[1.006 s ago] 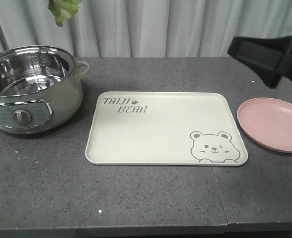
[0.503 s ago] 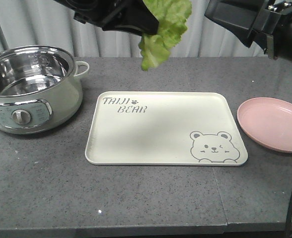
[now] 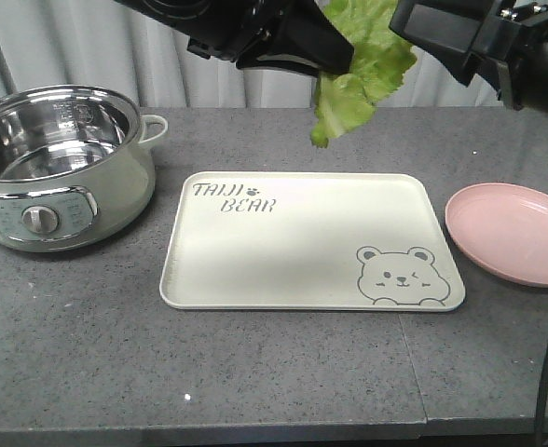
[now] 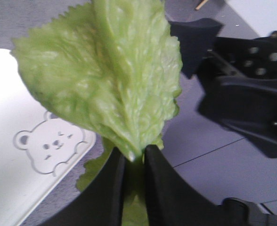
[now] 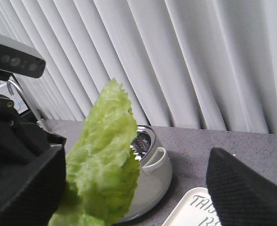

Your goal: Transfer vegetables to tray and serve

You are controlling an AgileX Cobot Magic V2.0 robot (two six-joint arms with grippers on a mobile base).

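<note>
Hanging near-upright, tip down over the tray's far edge, lettuce leaf pinched in left tool; right tool agape.

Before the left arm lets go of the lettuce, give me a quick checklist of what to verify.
1. Grip: left tool shut on the lettuce leaf stem: ok.
2. Leaf above the tray: cannot tell; it hangs near the far edge.
3. Tray surface bare: ok.
4. Open right tool clear of leaf: cannot tell; very close.
5. Both pink plate and pot off the tray: ok.
</note>
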